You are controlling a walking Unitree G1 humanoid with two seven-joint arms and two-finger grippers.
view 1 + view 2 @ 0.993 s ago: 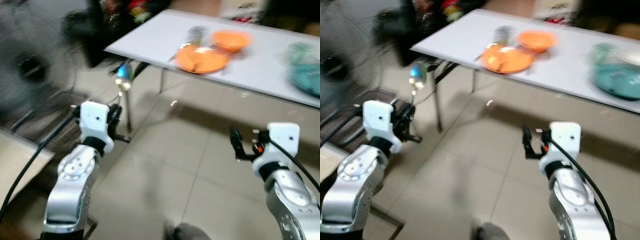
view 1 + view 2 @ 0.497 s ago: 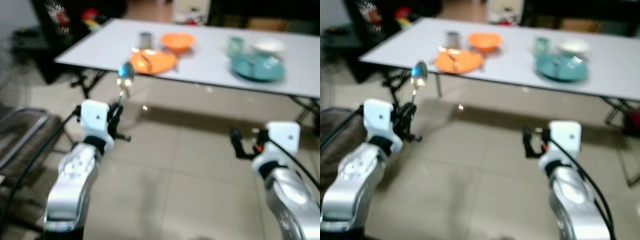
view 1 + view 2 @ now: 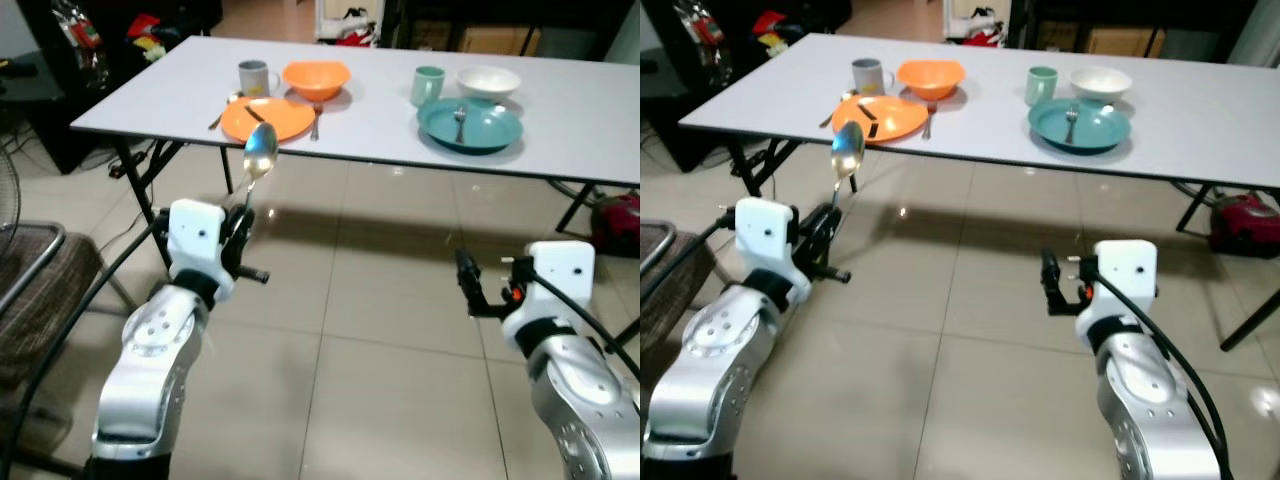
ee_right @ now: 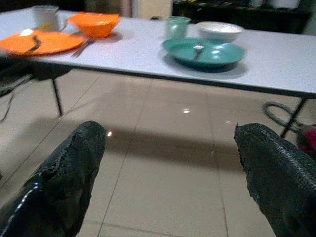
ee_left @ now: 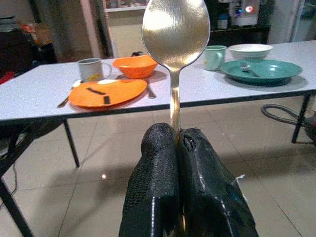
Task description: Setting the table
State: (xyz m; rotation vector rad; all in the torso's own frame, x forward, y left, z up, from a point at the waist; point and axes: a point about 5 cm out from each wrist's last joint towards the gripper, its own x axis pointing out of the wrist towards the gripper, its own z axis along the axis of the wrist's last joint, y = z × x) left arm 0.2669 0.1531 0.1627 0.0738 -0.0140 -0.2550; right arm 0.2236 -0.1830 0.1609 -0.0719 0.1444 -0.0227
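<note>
The spoon (image 3: pixel 259 155) stands upright in the left gripper (image 3: pixel 240 215), its polished oval bowl on top and its thin handle running straight down into the black fingers (image 5: pixel 153 182), which are pressed together on the handle's lower end. In the last second the head views have swung from a blurred, slanted look at the near left corner of the table (image 3: pixel 160 105) to a sharp, square view of its long near edge, so the robot has turned to face the table, and the spoon has kept its upright pose in the grip throughout. That suggests the carry is nearly over, and the placing is what remains. The table is still well ahead across the tiled floor (image 3: pixel 380 350). On its left part lie an orange plate (image 3: pixel 267 118), an orange bowl (image 3: pixel 315 78) and a grey mug (image 3: pixel 254 76), with cutlery beside the plate; further right sit a teal plate (image 3: pixel 470 123) with a fork on it, a green cup (image 3: pixel 427 85) and a white bowl (image 3: pixel 488 80). The right gripper (image 3: pixel 466 284) is held low at the right, its fingers spread wide and holding nothing. The spoon looks clean and bright, catching the room's light.
</note>
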